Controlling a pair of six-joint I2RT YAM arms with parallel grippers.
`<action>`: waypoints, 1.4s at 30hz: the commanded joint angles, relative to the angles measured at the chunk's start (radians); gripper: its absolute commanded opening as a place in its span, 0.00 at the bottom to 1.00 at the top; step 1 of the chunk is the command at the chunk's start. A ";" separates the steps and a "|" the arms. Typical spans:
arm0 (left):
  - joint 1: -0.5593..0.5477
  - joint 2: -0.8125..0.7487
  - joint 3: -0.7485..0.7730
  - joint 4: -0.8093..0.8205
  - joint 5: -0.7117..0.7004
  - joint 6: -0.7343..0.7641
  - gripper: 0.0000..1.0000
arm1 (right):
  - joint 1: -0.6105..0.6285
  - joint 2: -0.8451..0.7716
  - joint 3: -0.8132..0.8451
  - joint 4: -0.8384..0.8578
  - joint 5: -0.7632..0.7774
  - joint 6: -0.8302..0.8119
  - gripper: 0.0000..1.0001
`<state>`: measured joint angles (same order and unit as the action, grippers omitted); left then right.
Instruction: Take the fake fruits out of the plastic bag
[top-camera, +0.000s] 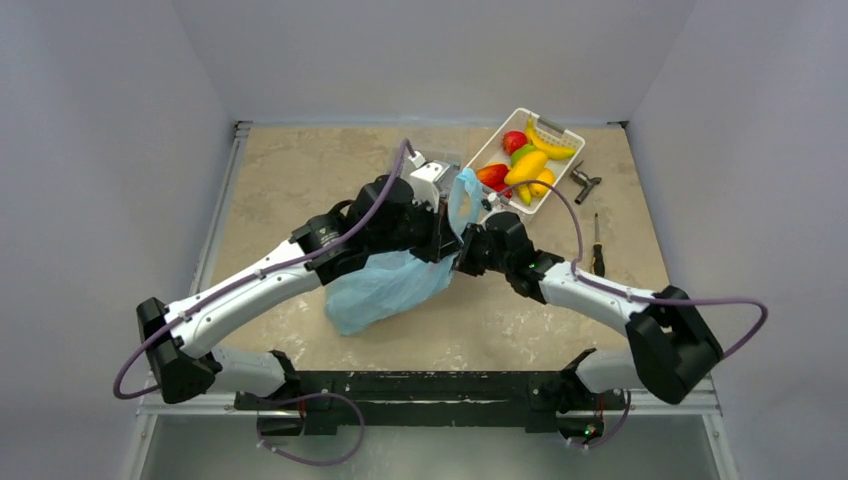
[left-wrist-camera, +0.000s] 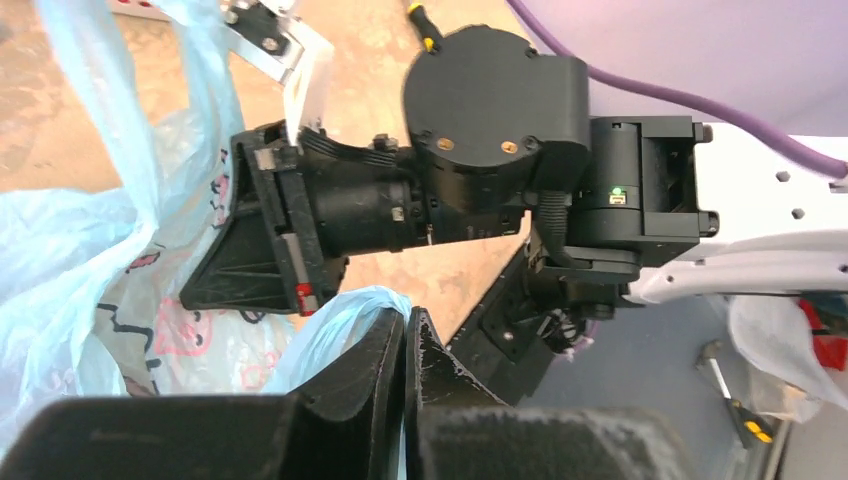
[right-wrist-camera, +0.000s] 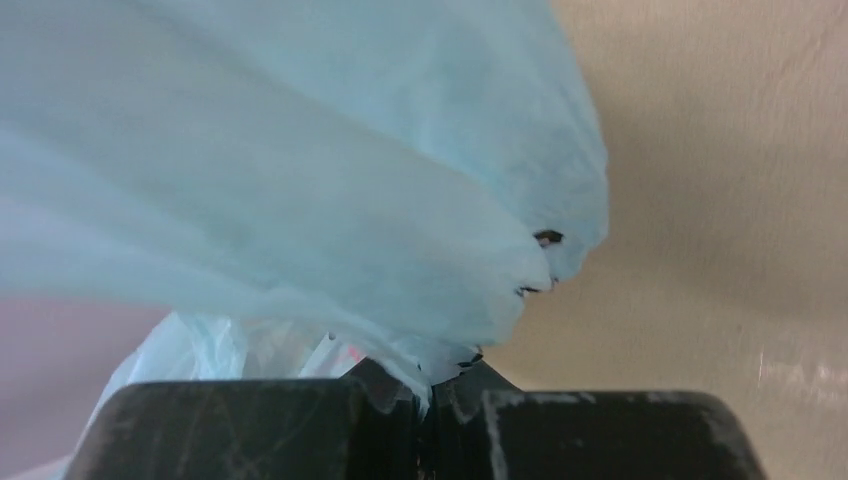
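The light blue plastic bag (top-camera: 385, 285) lies crumpled at the table's middle, with one loop handle (top-camera: 462, 195) pulled up. My left gripper (top-camera: 447, 215) is shut on a fold of the bag (left-wrist-camera: 345, 320), its tips (left-wrist-camera: 408, 335) pressed together on the film. My right gripper (top-camera: 458, 262) is shut on another bunch of the bag's edge (right-wrist-camera: 330, 200), pinched between its tips (right-wrist-camera: 428, 385). The right gripper also shows in the left wrist view (left-wrist-camera: 235, 275), against the printed film. The dark red fruit and the green grapes are hidden; the bag's inside does not show.
A white basket (top-camera: 560, 128) stands at the back right and holds a yellow banana (top-camera: 548, 143), yellow-orange mangoes (top-camera: 527, 167) and red fruits. A metal tool (top-camera: 582, 182) and a screwdriver (top-camera: 597, 245) lie right of it. Both arms cross over the bag.
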<state>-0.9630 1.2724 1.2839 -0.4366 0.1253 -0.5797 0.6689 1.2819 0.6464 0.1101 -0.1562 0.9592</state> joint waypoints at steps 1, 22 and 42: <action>0.015 0.090 0.159 -0.176 -0.030 0.133 0.06 | -0.066 0.121 0.151 0.154 -0.152 -0.140 0.00; 0.234 -0.124 0.257 -0.553 0.009 0.247 0.85 | -0.181 0.169 0.248 0.087 -0.438 -0.428 0.11; 0.301 0.293 0.152 -0.369 -0.252 0.261 0.55 | -0.179 0.088 0.250 0.012 -0.379 -0.444 0.05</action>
<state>-0.6903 1.5433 1.4120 -0.8227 0.0376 -0.3553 0.4900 1.3888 0.8684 0.1127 -0.5594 0.5129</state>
